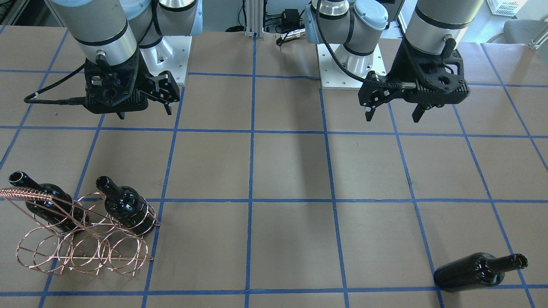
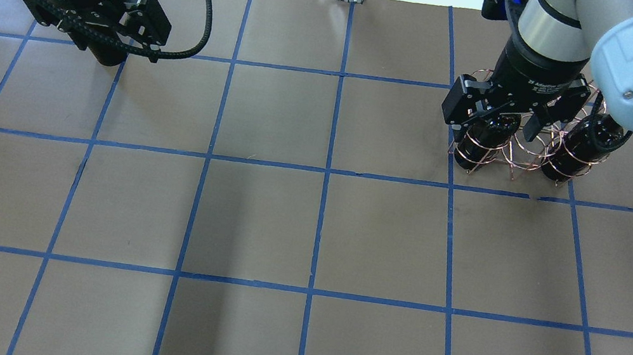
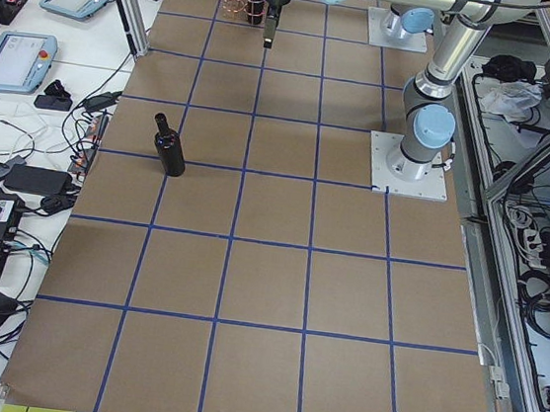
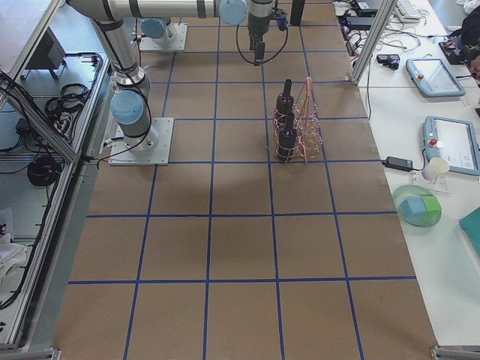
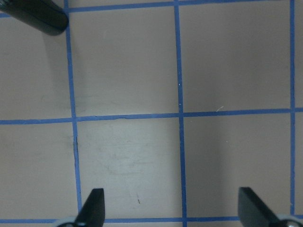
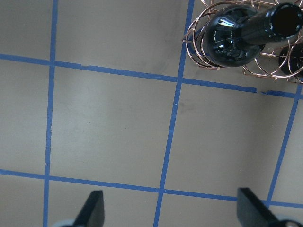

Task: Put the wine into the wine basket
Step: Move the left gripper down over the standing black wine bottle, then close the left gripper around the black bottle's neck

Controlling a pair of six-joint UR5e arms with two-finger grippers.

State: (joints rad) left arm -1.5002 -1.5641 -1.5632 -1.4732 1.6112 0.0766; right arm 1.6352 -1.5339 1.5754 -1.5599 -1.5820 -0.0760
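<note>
The copper wire wine basket (image 1: 85,248) stands at the table's far side on my right, with two black wine bottles (image 1: 127,209) (image 1: 49,205) in its rings. It also shows in the overhead view (image 2: 520,154) and the exterior right view (image 4: 306,124). A third black bottle (image 1: 477,273) lies alone on my left side, in sight in the exterior left view (image 3: 170,149); its edge shows in the left wrist view (image 5: 35,14). My left gripper (image 1: 392,119) (image 5: 170,208) is open and empty above bare table. My right gripper (image 1: 145,113) (image 6: 170,208) is open and empty, on the robot's side of the basket.
Brown paper with a blue tape grid (image 2: 327,173) covers the table. The arms' white base plates (image 1: 338,72) sit at the robot's edge. Side benches hold tablets (image 3: 19,57), cables and a green bowl (image 4: 416,208).
</note>
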